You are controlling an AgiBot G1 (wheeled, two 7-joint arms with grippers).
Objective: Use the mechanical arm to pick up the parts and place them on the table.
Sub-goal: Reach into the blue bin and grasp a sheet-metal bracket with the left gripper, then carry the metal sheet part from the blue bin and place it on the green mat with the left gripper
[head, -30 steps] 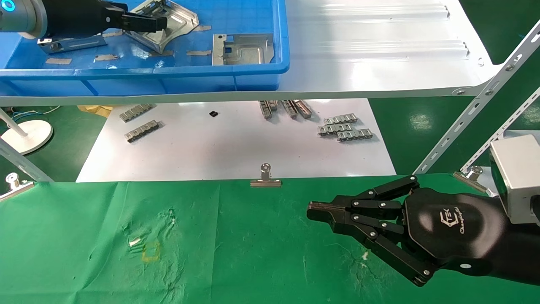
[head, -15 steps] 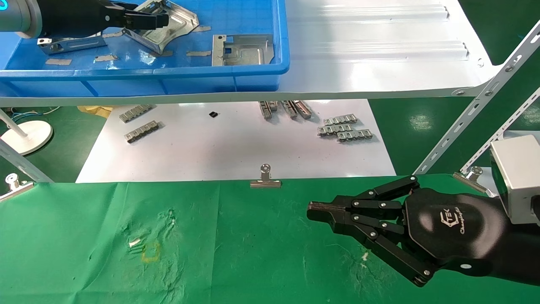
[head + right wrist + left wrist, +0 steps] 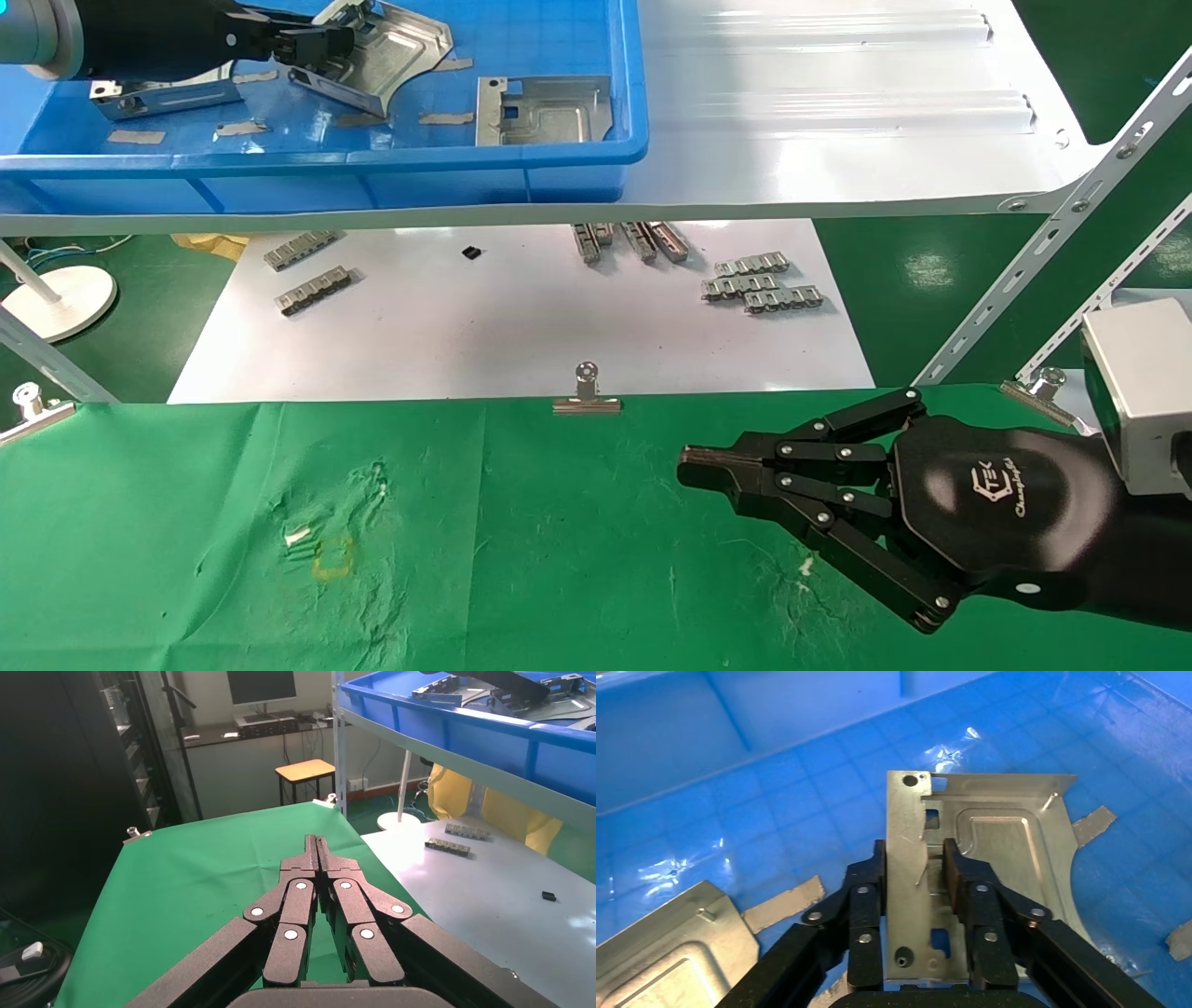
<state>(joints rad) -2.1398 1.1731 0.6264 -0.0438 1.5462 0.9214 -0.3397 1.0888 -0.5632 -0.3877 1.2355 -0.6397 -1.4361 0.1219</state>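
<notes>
My left gripper (image 3: 337,42) reaches into a blue bin (image 3: 372,172) on the shelf at the far left. It is closing on the folded edge of a silver part (image 3: 396,51) that sits tilted. In the left wrist view the fingers (image 3: 866,896) are on both sides of that part's folded edge. A second part (image 3: 545,110) lies flat in the bin to its right, and a third (image 3: 163,93) lies partly under the arm. My right gripper (image 3: 694,463) is shut and empty well above the green table (image 3: 466,559), and it also shows in the right wrist view (image 3: 318,843).
The bin stands on a glossy white shelf (image 3: 838,112) with slanted metal struts (image 3: 1024,270) at the right. Below it lies a white sheet (image 3: 512,326) with small grey strips (image 3: 764,284). A binder clip (image 3: 587,396) holds the cloth's far edge.
My left gripper is closing on the tilted part, which has shifted slightly right. The blue bin has slid slightly right. The right arm has not moved.
</notes>
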